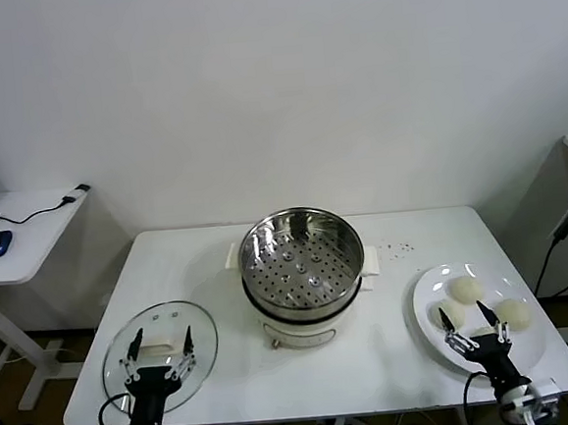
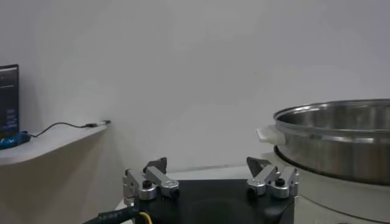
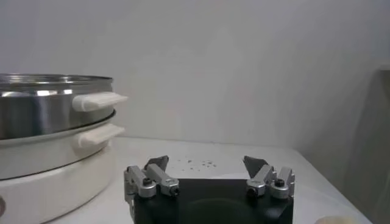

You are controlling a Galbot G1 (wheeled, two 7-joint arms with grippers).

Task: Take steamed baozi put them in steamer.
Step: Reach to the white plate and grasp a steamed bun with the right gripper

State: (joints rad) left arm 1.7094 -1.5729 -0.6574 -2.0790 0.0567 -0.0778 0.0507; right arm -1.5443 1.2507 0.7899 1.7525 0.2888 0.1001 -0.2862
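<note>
The right pincer [image 1: 475, 323] partly hides the nearest steamed baozi [image 1: 482, 332] on the plate [image 1: 424, 305].

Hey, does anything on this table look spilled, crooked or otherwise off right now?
Mostly tidy. One oddity: a scatter of small dark specks lies on the white table, between the round shiny steel steamer pot and the flat white plate of cream-white buns. What they are is unclear.

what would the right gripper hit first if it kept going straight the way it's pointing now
Probably nothing near: the open right gripper points across bare table toward the back wall, passing beside the steamer. Depth is hard to judge.
</note>
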